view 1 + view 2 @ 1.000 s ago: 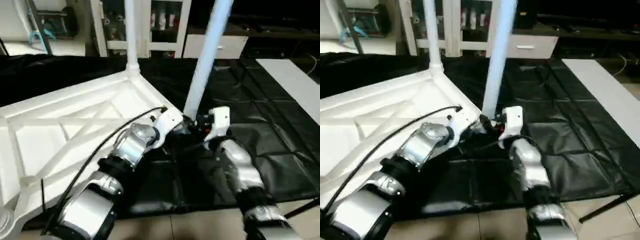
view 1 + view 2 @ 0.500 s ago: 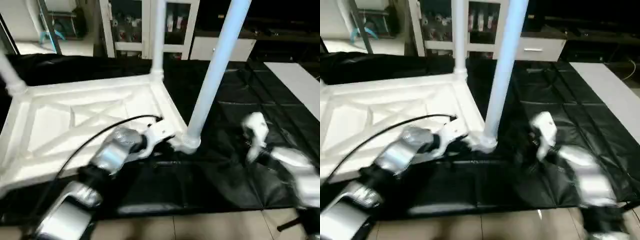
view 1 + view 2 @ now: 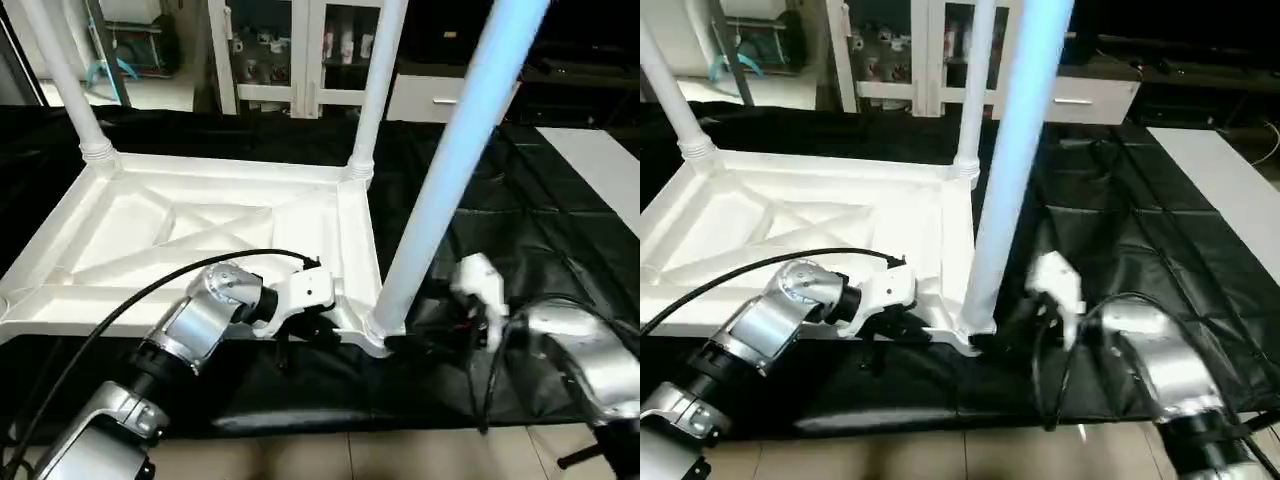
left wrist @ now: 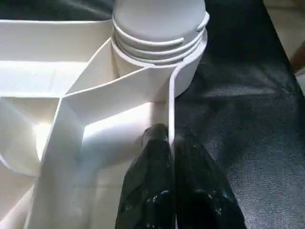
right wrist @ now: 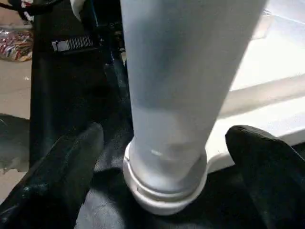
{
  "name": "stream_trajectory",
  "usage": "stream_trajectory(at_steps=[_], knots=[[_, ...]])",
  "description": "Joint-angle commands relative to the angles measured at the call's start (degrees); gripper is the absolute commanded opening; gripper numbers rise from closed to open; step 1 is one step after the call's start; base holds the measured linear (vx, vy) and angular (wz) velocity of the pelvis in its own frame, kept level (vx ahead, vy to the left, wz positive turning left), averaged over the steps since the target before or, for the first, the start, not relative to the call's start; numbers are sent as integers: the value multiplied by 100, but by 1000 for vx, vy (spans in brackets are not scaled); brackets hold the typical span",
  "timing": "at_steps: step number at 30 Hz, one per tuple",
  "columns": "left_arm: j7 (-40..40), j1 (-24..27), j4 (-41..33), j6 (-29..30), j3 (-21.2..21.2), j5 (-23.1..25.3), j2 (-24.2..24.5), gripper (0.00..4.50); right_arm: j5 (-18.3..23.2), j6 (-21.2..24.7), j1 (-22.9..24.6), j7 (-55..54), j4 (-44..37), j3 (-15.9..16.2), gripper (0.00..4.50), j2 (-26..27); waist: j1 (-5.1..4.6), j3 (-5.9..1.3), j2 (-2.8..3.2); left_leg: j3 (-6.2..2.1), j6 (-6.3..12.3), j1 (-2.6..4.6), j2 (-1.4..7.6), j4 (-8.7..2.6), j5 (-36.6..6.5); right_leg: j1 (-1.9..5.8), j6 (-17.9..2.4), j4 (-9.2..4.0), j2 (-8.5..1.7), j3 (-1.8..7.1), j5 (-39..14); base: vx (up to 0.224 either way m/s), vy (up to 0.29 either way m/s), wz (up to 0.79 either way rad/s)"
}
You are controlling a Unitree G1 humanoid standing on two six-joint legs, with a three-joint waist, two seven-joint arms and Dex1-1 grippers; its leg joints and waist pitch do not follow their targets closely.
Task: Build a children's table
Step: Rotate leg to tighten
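One white tabletop (image 3: 200, 235) lies upside down on one black sheet (image 3: 520, 230), with three white legs standing up from its corners, at the near right (image 3: 450, 170), far right (image 3: 372, 90) and far left (image 3: 65, 80), and two grippers, left (image 3: 325, 325) and right (image 3: 440, 325), close by.

White square tabletop (image 3: 215, 235) lying upside down on black mat (image 3: 520, 200), X-ribbed underside up. Three white tapered legs upright in corner sockets: near-right (image 3: 440, 190), far-right (image 3: 372, 95), far-left (image 3: 68, 85).

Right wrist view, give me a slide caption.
Open right gripper straddling the leg seated in its corner socket.
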Motion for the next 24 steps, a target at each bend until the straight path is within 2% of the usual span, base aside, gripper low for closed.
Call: stream_trajectory(at_steps=[1, 8, 10, 19, 24], knots=[[-200, 178, 154, 92, -351, 106, 28, 0, -176, -174, -253, 100, 299, 122, 448, 29, -14, -252, -83, -43, 340, -7, 147, -405, -1457, 232, -1112, -350, -157, 175, -1704, 0, 0, 0], [-168, 203, 117, 129, -383, 101, 29, 0, -267, -347, -539, 197, 763, 263, 406, 189, -12, -267, -86, -27, 430, 1, 144, -377, -1182, 254, -1303, -294, -144, 172, -1267, 0, 0, 0], [-154, 204, 114, 144, -387, 105, 20, 0, -301, -451, -635, 304, 996, 303, 376, 267, -12, -264, -86, -26, 437, 1, 143, -378, -1226, 252, -1302, -303, -148, 170, -1345, 0, 0, 0], [-133, 200, 110, 179, -416, 123, 30, 0, -367, -640, -720, 540, 1287, 381, 320, 273, -6, -276, -101, -23, 468, 9, 144, -361, -1152, 266, -1351, -282, -145, 172, -1232, 0, 0, 0], [-171, 195, 108, 204, -446, 136, 49, 0, -394, -772, -801, 628, 1474, 397, 267, 272, -11, -283, -102, -23, 500, 10, 143, -353, -1108, 272, -1400, -267, -142, 168, -1157, 0, 0, 0]])
